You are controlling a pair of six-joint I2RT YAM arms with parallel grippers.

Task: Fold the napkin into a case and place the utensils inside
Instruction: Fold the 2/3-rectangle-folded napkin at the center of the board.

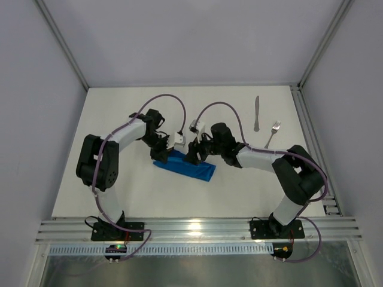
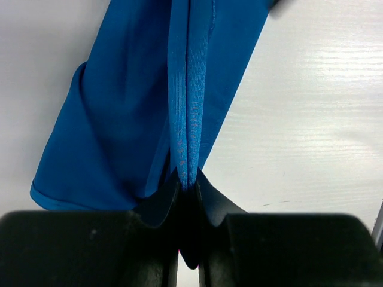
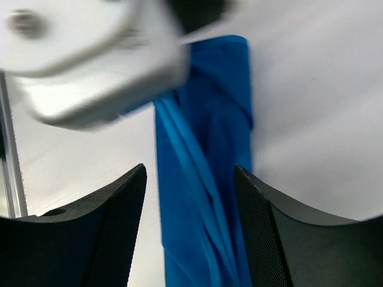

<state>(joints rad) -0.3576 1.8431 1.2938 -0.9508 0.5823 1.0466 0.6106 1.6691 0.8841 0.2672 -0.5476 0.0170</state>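
Left wrist view: left end effector [image 2: 187, 206] closed on a doubled edge of the folded napkin [image 2: 119, 119]. Right wrist view: right end effector [image 3: 190, 179] open, its jaws astride the blue strip without gripping it. The top external view shows the napkin lying mid-desk [image 1: 149, 197], with the knife [image 1: 257, 113] and fork [image 1: 273, 134] well apart at the far right. Risk: held by one pinch alone, the slippery folds may spring open if tugged.

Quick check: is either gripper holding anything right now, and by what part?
The left gripper pinches the napkin by a doubled edge of the fold. The right gripper is open, jaws either side of the cloth, holding nothing.
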